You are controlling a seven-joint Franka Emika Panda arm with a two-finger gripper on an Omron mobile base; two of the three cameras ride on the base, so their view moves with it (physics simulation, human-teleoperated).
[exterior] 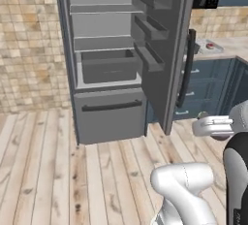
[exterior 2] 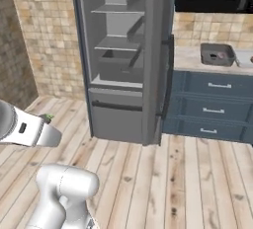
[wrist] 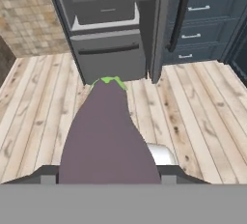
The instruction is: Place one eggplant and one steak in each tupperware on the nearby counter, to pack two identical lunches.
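Purple and smooth, the eggplant (wrist: 107,136) sits between the two dark finger tips of the gripper (wrist: 108,174) in the hand view, its green stem end pointing to 12 o'clock; the jaws are clamped on its fat end. Beyond it, at 12 o'clock, stands the grey fridge (exterior: 109,64) with its door (exterior: 169,49) swung wide, bare shelves and a drawer inside. In the right base view the beige counter (exterior 2: 190,57) runs at 2 o'clock above blue-grey drawer fronts with silver handles, and on it sits the dark grey tupperware tub (exterior 2: 217,54), with the pale tray (exterior 2: 243,57) just beside it at the picture's edge. Pale wooden floor planks (exterior 2: 188,183) lie between the arm and the fridge
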